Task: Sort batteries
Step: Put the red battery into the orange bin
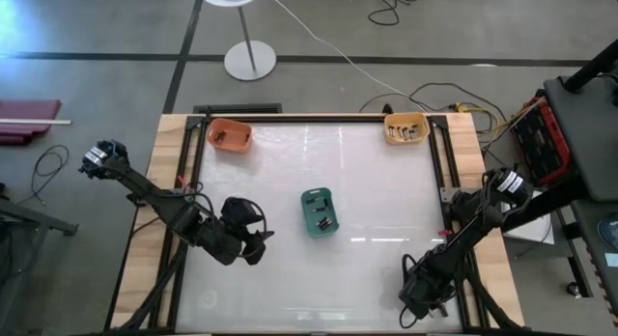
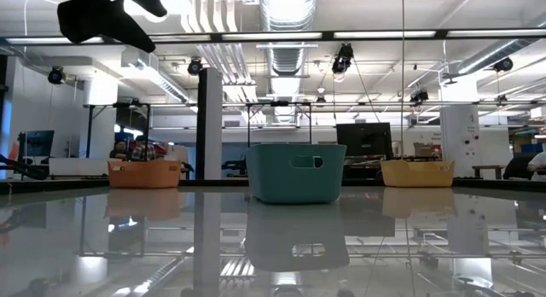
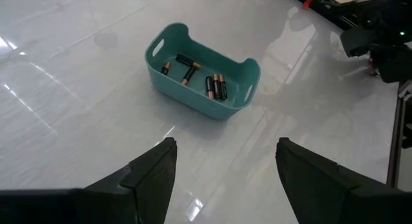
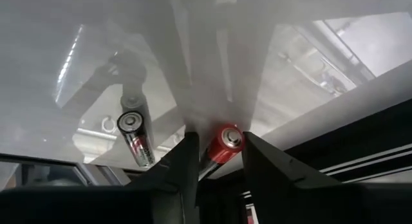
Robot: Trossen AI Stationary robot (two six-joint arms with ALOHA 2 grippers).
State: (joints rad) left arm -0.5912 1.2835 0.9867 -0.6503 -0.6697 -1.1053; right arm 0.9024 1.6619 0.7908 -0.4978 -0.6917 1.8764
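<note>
At about 5 o'clock on the table (image 1: 290, 278), the right gripper (image 4: 215, 153) is down at the glossy surface, its two fingers (image 4: 177, 163) closed in on a red battery (image 4: 223, 144) pinched between them; a second, dark battery (image 4: 136, 139) lies on the table just beside it, untouched. At roughly 8 o'clock the left gripper (image 3: 222, 166) hangs above the table with its fingers (image 3: 154, 172) spread wide and nothing between them, pointed toward the middle. At the centre sits the teal bin (image 1: 318, 211), holding several batteries (image 3: 215, 86), dark with copper-coloured ends, lying loose on its floor. Farther off, at 11 o'clock, the orange bin (image 1: 229, 134) has a few small cells inside, though what kind cannot be told. At 1 o'clock the yellow bin (image 1: 406, 128) holds a row of batteries.
</note>
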